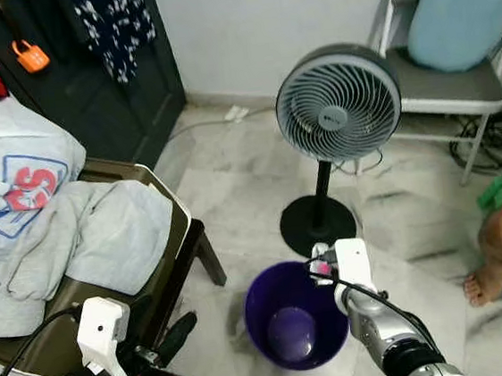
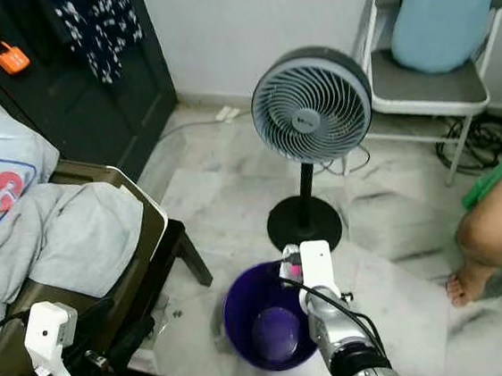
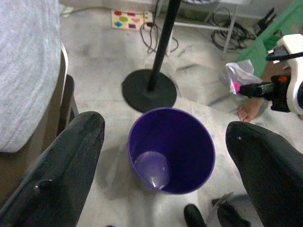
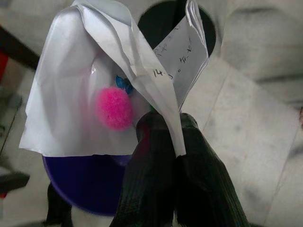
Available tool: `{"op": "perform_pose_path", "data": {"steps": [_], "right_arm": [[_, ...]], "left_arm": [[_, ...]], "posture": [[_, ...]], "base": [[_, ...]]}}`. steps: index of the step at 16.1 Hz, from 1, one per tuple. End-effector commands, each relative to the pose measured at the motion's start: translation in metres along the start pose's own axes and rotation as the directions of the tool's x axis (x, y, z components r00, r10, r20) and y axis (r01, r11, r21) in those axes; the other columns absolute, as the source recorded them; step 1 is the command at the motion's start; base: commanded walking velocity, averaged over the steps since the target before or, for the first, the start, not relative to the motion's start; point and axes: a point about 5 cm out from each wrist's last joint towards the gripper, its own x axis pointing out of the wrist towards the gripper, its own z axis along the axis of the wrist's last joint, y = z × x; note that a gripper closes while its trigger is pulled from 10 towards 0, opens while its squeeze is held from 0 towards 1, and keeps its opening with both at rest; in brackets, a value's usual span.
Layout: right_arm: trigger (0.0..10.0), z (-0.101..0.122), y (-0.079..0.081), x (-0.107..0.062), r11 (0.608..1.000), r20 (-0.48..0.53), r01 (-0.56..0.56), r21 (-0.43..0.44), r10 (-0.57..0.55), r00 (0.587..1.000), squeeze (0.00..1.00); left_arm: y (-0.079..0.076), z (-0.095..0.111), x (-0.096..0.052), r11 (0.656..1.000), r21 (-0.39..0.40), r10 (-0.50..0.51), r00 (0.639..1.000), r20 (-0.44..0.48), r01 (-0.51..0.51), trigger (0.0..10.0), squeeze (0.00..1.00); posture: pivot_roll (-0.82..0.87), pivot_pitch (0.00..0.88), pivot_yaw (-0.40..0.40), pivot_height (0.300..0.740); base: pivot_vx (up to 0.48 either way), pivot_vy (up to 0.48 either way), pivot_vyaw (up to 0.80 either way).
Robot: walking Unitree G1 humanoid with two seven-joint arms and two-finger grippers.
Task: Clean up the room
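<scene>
- Head views: one purple bin (image 1: 297,325) on the marble floor (image 1: 250,179), just in front of one standing fan (image 1: 337,100). Right gripper (image 4: 166,124) hangs over the bin's rim.
- Left wrist view: left gripper (image 3: 173,156) spread wide open, its two fingers either side of the bin.
- Right wrist view: fingers pinched shut on one white plastic bag (image 4: 94,90) with a paper slip (image 4: 182,56) and a pink pom-pom (image 4: 114,108), right above the bin.

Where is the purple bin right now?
The purple bin stands on the marble floor before the robot, just in front of the standing fan's round black base, left of the chair, with the right hand holding plastic-and-paper trash above its rim.
</scene>
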Motion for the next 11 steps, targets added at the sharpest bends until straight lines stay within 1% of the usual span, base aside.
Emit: {"op": "perform_pose_path", "data": {"steps": [1,3,8,9,10,11], "right_arm": [[10.0,0.0029,0.0012,0.0014,1.0,0.001,0.004,0.012,-0.004,1.0,0.0],[10.0,0.0023,0.0026,0.0027,1.0,-0.008,0.005,0.019,-0.005,1.0,0.0],[10.0,0.0052,0.0066,0.0035,0.999,0.021,0.005,0.039,-0.006,1.0,0.0],[10.0,0.0069,0.0066,0.0039,0.999,0.031,-0.002,0.048,0.0,1.0,0.18],[10.0,0.0074,0.0067,0.004,0.998,0.035,-0.005,0.055,0.003,0.999,0.18],[10.0,0.0117,0.0076,0.0042,0.998,0.059,-0.015,0.062,0.012,0.998,0.93]], "left_arm": [[-0.0012,0.0021,-0.0041,1.0,0.017,-0.015,1.0,-0.021,0.015,10.0,0.0],[-0.0012,0.0018,-0.0101,1.0,0.02,-0.021,0.999,-0.043,0.022,10.0,0.0],[0.0027,-0.0031,-0.0121,1.0,0.026,-0.013,0.998,-0.059,0.014,10.0,0.0],[0.0032,-0.0042,-0.0118,1.0,0.025,-0.012,0.998,-0.064,0.014,10.0,0.0],[0.0034,-0.0046,-0.0117,1.0,0.025,-0.012,0.998,-0.065,0.014,10.0,0.0],[0.0045,-0.0053,-0.0113,1.0,0.025,-0.006,0.998,-0.065,0.007,10.0,0.0]], "posture": [[0.04,0.242,0.087,0.74],[0.04,0.253,0.097,0.74],[0.05,0.255,0.104,0.74],[0.05,0.255,0.106,0.74],[0.05,0.255,0.106,0.74],[0.04,0.255,0.108,0.74]], "base": [[0.0,0.0,0.0],[0.0,0.0,0.0],[0.0,0.0,0.0],[0.0,0.0,0.0],[0.0,0.0,0.0],[0.0,0.0,0.0]]}}
